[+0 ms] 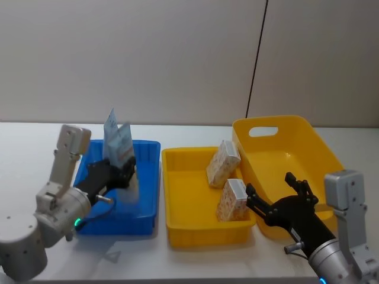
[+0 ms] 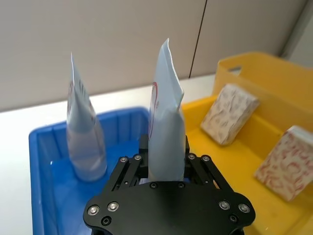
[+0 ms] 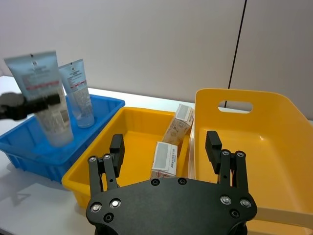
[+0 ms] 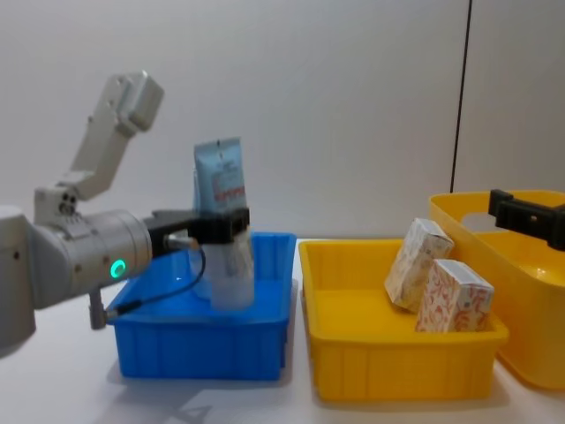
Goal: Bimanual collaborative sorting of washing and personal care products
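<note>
Left gripper [image 2: 166, 164] has a pale blue-white soft squeeze tube [image 2: 166, 112] clamped upright in the blue plastic bin [image 2: 41, 161]; right gripper [image 3: 165, 146] hangs wide open near a cream floral carton [image 3: 163, 159].

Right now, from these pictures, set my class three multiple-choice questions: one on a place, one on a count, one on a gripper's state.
1. Where do the floral cartons lie? A) blue bin B) handled yellow bin C) middle yellow bin
2. How many squeeze tubes are there? A) two B) one C) four
3. The left gripper is: A) open B) shut on a tube C) shut on a carton
Answers: 1 C, both sit in the middle yellow bin. 2 A, one held, one standing free in the blue bin. 3 B, its fingers clamp a tube; the right gripper hangs open.
</note>
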